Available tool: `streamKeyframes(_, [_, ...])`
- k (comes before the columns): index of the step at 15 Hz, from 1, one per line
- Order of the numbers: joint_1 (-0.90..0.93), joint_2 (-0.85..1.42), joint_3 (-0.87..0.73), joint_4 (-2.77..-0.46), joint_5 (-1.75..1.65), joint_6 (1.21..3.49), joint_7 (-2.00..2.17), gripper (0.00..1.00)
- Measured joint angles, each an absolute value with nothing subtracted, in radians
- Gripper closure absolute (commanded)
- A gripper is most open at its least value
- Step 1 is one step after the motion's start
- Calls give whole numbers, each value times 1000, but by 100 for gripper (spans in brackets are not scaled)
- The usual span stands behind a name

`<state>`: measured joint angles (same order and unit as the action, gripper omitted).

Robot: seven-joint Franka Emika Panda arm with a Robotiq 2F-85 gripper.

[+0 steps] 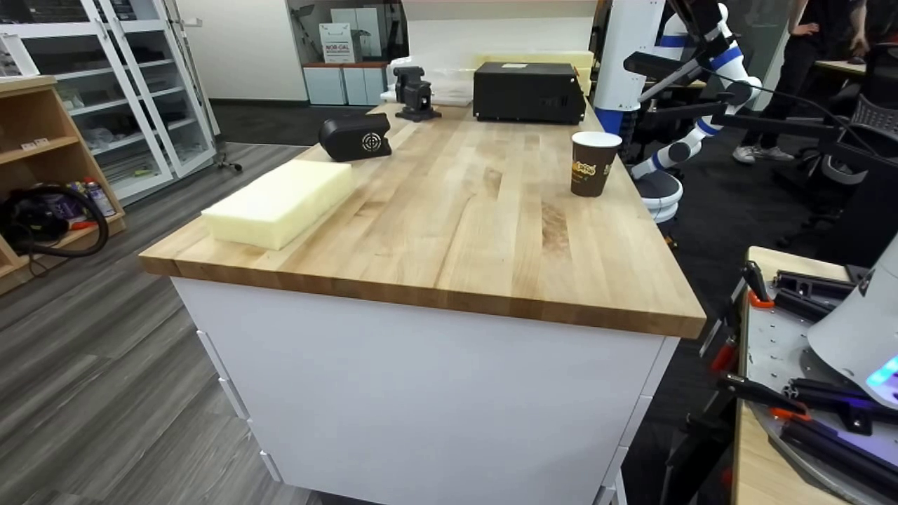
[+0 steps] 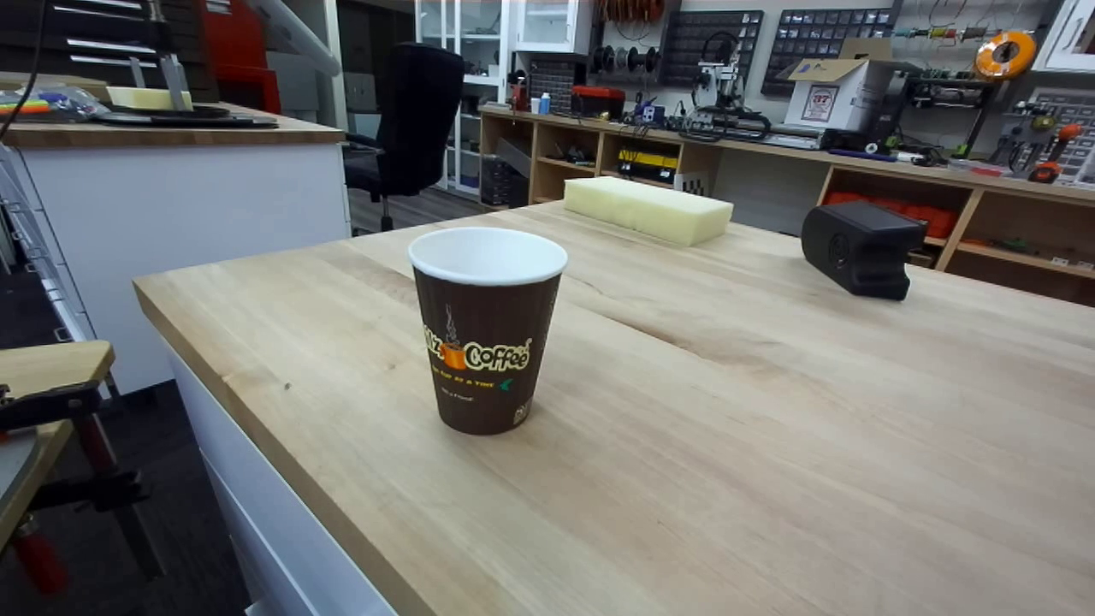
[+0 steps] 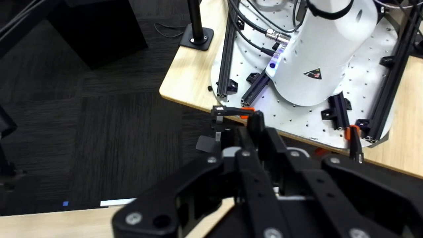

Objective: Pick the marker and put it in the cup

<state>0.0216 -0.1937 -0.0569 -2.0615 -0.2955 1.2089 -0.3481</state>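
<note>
Dark brown paper, printed with a yellowish logo, made up the white-rimmed coffee cup (image 2: 483, 342), upright on the pale wooden worktop (image 2: 770, 428) near one edge in both exterior views. Seen from the wrist, the black jointed gripper (image 3: 258, 136) had its fingers close together, narrow around the slim black marker (image 3: 256, 121), whose rounded end stuck out past the fingertips; the rest was lost among dark parts. Where the gripper stood in relation to the cup, I could not tell. Beyond the gripper, a smooth white robot base (image 3: 317, 56) rose from a silvery perforated plate (image 3: 365, 89). Across the worktop from the cup, a pale yellow rectangular foam block (image 1: 280, 193) lay flat near the opposite edge, with an angular black casing (image 1: 351, 137) near it. Farther off, in an exterior view, stood a broad black box (image 1: 530, 92) and a black clamp-like mount (image 1: 414, 92).
</note>
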Motion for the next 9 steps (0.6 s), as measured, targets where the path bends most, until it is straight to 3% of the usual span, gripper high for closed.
streamKeyframes(9, [-14,-137,-104,-2051,-338,1357,-415,96])
